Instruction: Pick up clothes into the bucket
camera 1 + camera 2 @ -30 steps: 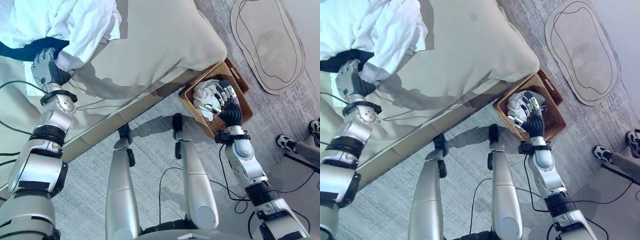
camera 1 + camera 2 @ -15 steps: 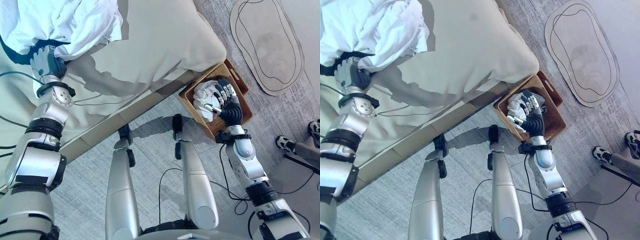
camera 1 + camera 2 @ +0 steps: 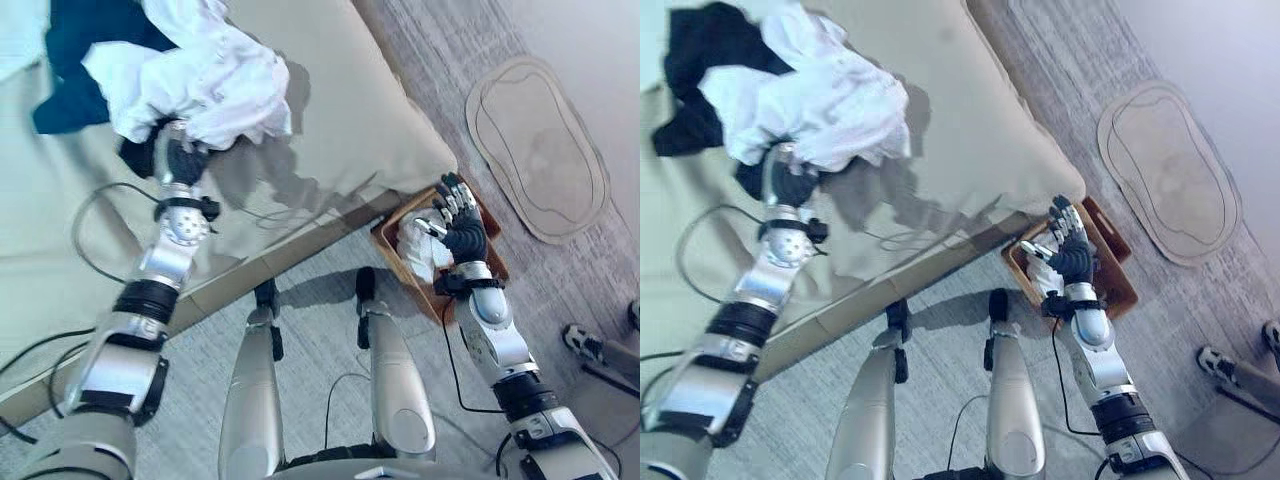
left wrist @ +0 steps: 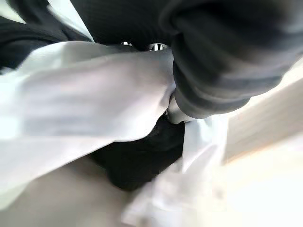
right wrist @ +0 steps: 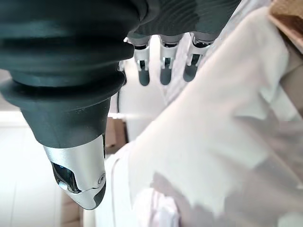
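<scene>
1. Change: the left hand [image 3: 178,158] has risen from the bed [image 3: 340,110] with the white garment [image 3: 205,85], which a second ago lay in a heap. It now hangs bunched above the hand, upper left of the frame. The whole view has also shifted, so the camera moved.
2. Meaning: the pick appears complete; transfer to the wicker basket [image 3: 488,262] remains.
3. Left hand state: fingers clamped on the white garment, with dark cloth [image 4: 137,156] caught beneath.
4. Right hand [image 3: 458,222]: fingers straight and apart, hovering over the basket, centre right, just above white cloth [image 3: 418,252] already inside.
5. Relation: held garment and basket are well apart.
</scene>
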